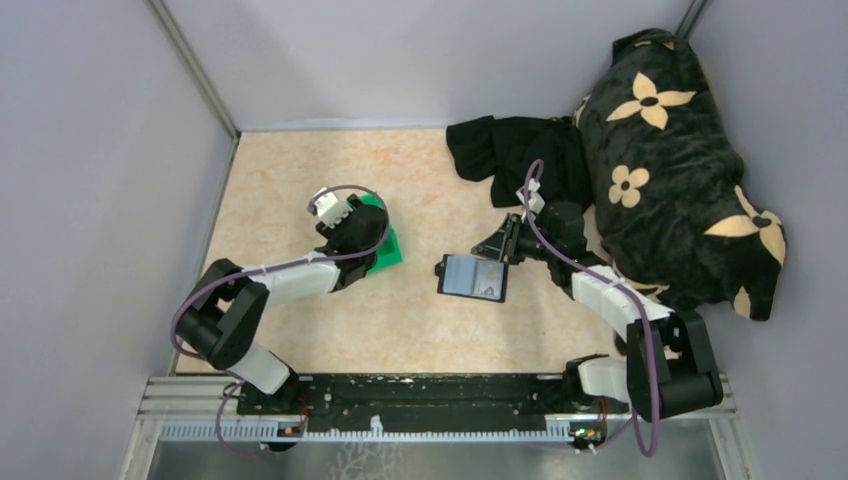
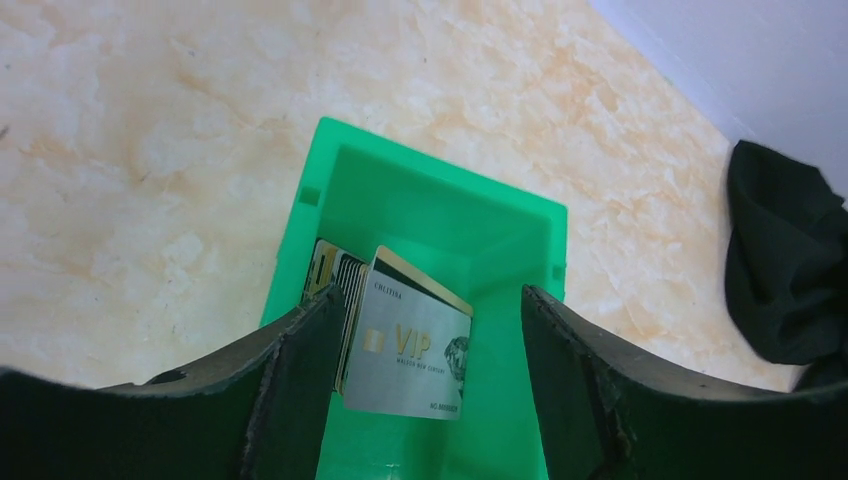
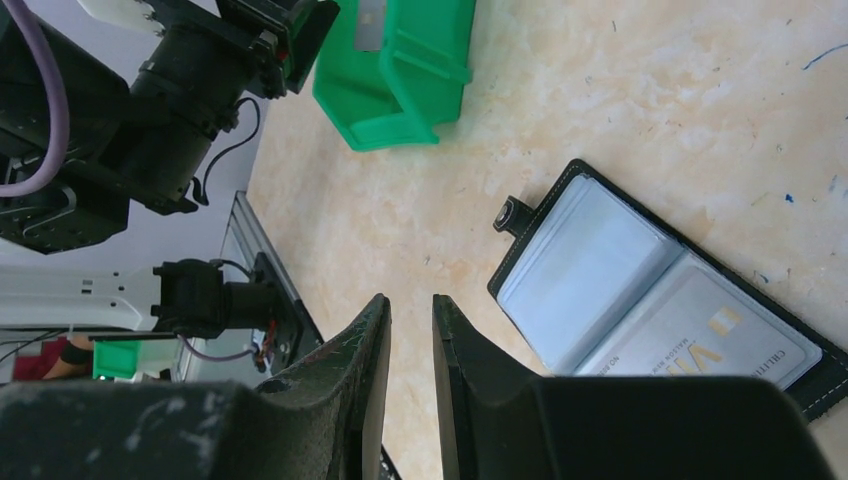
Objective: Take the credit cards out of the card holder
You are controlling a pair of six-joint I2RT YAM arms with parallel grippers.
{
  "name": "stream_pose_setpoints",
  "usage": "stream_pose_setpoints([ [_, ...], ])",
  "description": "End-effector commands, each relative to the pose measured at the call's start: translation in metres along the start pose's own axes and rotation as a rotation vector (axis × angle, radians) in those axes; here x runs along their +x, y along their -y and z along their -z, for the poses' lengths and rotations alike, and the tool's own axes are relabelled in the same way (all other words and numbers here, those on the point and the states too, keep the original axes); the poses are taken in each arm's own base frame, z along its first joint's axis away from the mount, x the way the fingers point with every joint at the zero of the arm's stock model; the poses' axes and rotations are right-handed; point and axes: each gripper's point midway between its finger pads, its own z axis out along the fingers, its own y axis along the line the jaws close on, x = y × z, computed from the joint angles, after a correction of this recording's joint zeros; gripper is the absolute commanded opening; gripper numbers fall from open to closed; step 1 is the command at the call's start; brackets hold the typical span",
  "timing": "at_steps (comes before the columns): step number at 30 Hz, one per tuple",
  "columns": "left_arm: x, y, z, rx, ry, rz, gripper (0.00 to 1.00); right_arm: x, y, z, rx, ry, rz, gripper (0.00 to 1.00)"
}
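1. Over the bin [image 2: 440,200], toward 9 o'clock on the table [image 2: 150,150], my left gripper [image 2: 428,300] hangs released. Its fingers [image 2: 290,380] are spread wide and touch nothing.
2. Down in the bin, between those fingers, lie the cards [image 2: 410,355]. A silver one marked VIP leans on top, and gold-edged ones are stacked just behind it at its 10 o'clock (how many, I cannot tell).
3. At the bin's 3 o'clock, well apart from it, the holder [image 1: 473,277] lies opened flat on the table, its tab pointing to 9.
4. One pale card [image 3: 700,335] sits under the holder's clear sleeve.
5. My right gripper [image 3: 410,305] hovers at the holder's 1 o'clock edge. Its fingers are a narrow slit apart and grasp nothing.
6. At the holder's 12 o'clock a black cloth [image 1: 510,160] is heaped against a flowered cushion [image 1: 680,170].
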Motion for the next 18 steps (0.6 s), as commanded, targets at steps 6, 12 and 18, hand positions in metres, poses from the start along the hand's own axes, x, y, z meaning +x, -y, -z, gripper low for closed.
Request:
stream_pose_setpoints([
  [6, -0.052, 0.032, 0.021, 0.088, 0.053, -0.031, 0.55, -0.006, -0.006, -0.003, -0.035, 0.021, 0.039, 0.23],
  [12, -0.029, 0.061, 0.044, 0.221, -0.191, -0.096, 0.3, -0.006, -0.003, -0.004, -0.025, 0.018, 0.033, 0.23],
  [18, -0.013, 0.037, 0.063, 0.065, -0.438, -0.308, 0.0, -0.006, 0.0, -0.005, -0.019, 0.018, 0.031, 0.22],
])
